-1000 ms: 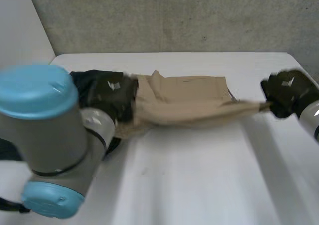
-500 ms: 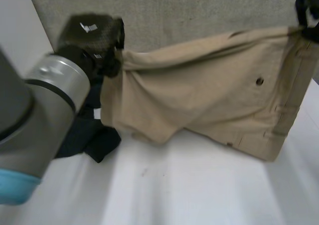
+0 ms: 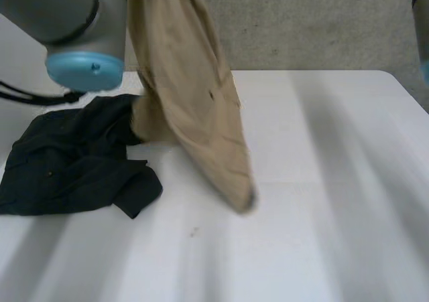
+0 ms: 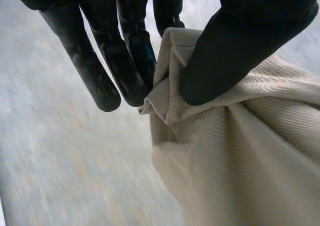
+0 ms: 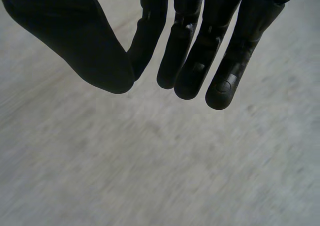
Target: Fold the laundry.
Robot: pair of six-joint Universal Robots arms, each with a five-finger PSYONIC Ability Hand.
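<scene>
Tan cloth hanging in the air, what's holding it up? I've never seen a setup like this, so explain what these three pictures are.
This is a two-armed robot at a white table, with black mechanical hands. The wide picture looks down from a camera between the arms. The two close-ups come from a camera on each wrist. The left hand pinches an edge of the tan garment between its thumb and fingers, so the cloth hangs from there down toward the table. The right hand is open and holds nothing. A dark garment lies crumpled on the table beside the hanging one.
</scene>
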